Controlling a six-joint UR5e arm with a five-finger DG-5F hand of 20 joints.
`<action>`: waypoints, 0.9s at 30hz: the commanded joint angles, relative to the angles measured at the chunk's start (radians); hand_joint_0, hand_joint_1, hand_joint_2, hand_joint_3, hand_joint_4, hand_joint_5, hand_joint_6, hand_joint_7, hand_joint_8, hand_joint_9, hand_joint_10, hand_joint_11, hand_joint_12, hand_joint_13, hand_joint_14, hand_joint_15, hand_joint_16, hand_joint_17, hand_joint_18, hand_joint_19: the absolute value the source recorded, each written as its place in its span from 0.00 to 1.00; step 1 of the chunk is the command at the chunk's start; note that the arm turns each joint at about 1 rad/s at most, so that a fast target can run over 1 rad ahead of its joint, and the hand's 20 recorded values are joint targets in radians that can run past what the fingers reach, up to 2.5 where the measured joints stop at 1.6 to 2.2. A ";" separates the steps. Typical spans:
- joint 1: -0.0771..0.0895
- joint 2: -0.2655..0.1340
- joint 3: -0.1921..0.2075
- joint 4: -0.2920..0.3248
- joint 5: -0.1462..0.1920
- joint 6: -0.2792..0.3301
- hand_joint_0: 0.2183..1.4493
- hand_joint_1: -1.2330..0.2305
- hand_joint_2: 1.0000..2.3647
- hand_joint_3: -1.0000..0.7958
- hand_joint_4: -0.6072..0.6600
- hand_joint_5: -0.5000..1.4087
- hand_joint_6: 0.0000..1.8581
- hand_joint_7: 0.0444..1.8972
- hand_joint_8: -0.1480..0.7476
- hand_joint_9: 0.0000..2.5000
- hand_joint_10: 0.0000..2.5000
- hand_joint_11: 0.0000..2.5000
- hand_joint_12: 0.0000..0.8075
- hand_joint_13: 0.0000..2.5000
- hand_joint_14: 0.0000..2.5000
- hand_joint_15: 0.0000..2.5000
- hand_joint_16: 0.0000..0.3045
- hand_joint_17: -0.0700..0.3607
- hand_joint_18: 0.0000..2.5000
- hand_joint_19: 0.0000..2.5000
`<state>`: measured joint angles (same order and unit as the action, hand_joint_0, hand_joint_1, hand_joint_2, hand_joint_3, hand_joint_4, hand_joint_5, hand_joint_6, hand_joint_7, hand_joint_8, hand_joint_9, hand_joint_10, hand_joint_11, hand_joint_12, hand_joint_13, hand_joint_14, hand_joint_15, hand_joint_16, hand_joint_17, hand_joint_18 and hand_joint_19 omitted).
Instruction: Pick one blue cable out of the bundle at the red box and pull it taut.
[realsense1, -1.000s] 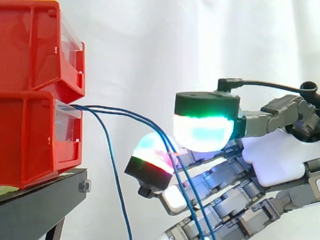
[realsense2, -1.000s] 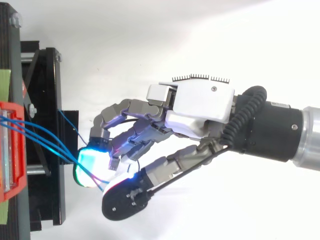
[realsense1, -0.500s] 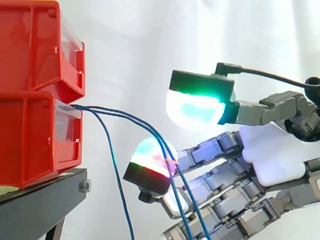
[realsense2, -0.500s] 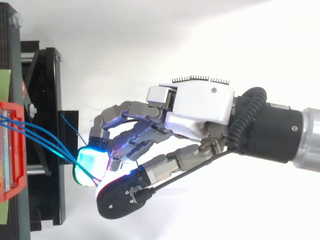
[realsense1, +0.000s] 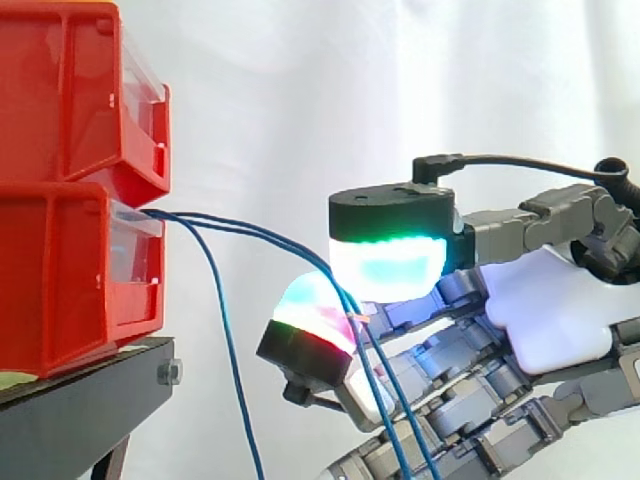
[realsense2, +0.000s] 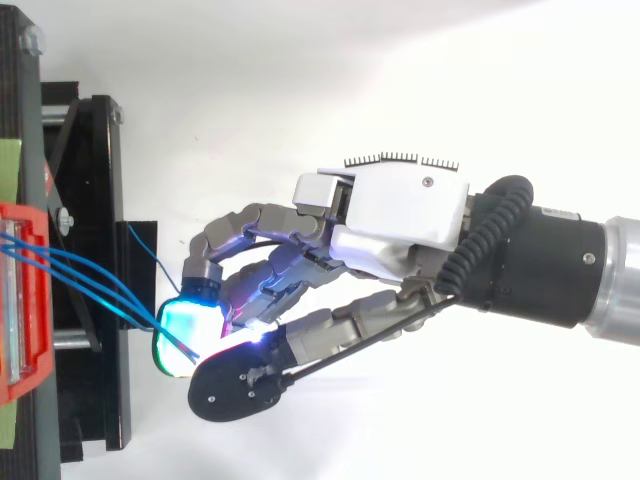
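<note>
Several thin blue cables (realsense1: 260, 235) leave the lower red bin (realsense1: 60, 270) and run right and downward to my hand (realsense1: 550, 310). Two of them pass between the green-white glowing thumb pad (realsense1: 385, 265) and a red-green glowing fingertip (realsense1: 310, 320), which close together on them. Below the pinch they drop in front of the other curled fingers. A third cable (realsense1: 228, 340) hangs loose straight down beside the bin. From above, the cables (realsense2: 90, 285) fan out from the bin (realsense2: 20, 300) and end under the thumb of the hand (realsense2: 400, 215). The cables sag slightly.
Two red bins are stacked on a black stand (realsense1: 80, 410) at the left, with a white curtain behind. In the top view the stand (realsense2: 100, 200) lies along the left edge and the arm comes in from the right.
The thumb lifted away from the fingertip half a second ago and has now come back down, closing on the two cables. The hand has stayed in place.
</note>
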<state>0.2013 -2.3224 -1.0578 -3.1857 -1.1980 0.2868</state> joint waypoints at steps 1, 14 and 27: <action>0.000 0.000 -0.001 0.001 0.000 0.000 0.36 0.27 0.02 0.52 0.54 0.15 0.48 0.53 0.53 0.32 0.01 0.35 0.51 0.20 0.00 0.07 0.19 0.46 0.27 0.13; 0.003 0.000 0.001 0.001 0.000 0.000 0.26 0.37 0.15 0.57 0.52 0.18 0.46 0.58 0.51 0.38 0.00 0.28 0.61 0.23 0.00 0.07 0.24 0.54 0.31 0.12; 0.004 0.000 0.001 0.003 0.000 0.002 0.22 0.52 0.32 0.53 0.51 0.18 0.44 0.59 0.49 0.40 0.00 0.26 0.62 0.23 0.00 0.07 0.25 0.56 0.29 0.12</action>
<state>0.2039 -2.3224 -1.0572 -3.1867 -1.1980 0.2884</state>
